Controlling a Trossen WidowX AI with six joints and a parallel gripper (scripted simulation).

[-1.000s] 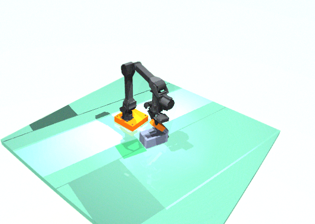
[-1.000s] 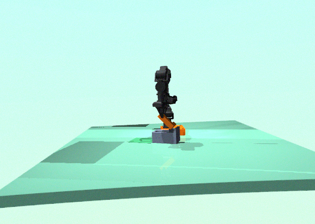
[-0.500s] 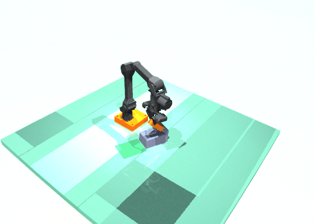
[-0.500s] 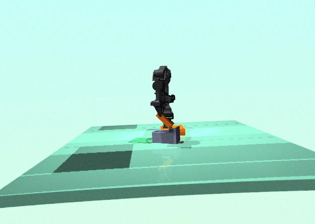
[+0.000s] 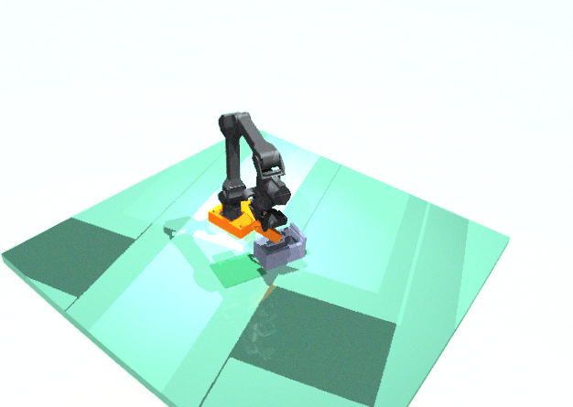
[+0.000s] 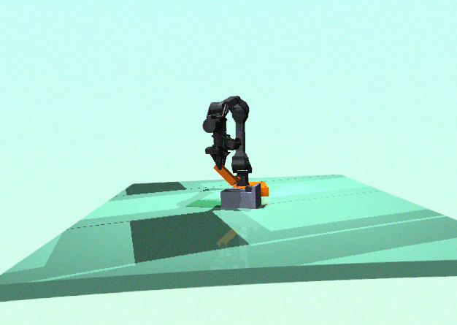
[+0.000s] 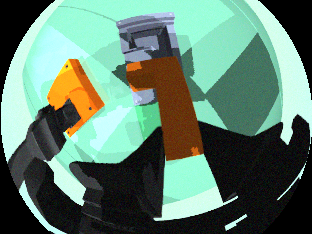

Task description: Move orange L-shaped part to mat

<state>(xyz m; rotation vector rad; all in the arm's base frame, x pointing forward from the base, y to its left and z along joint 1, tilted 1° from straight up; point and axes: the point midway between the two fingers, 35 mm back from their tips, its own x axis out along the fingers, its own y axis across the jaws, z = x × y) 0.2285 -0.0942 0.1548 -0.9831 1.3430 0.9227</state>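
Note:
The orange L-shaped part (image 5: 273,234) (image 6: 225,174) (image 7: 175,110) hangs tilted above the grey tray (image 5: 277,258) (image 6: 236,200) (image 7: 172,37), out of the pocket. In the exterior view its L-shaped end points down and the held end is up. My gripper (image 5: 264,228) (image 6: 219,167) (image 7: 178,127) is shut on the end of the part's long arm. The visible portion of the pocket is empty. The green mat (image 5: 233,272) (image 6: 200,203) (image 7: 148,122) lies beside the tray and is partly hidden in the wrist view.
The arm's orange base (image 5: 224,223) (image 6: 264,190) (image 7: 90,92) stands close behind the tray. The tray's raised wall (image 5: 297,231) is on the side away from the mat. Dark shadows and faint reflections of the arm and part cross the table top (image 5: 152,319).

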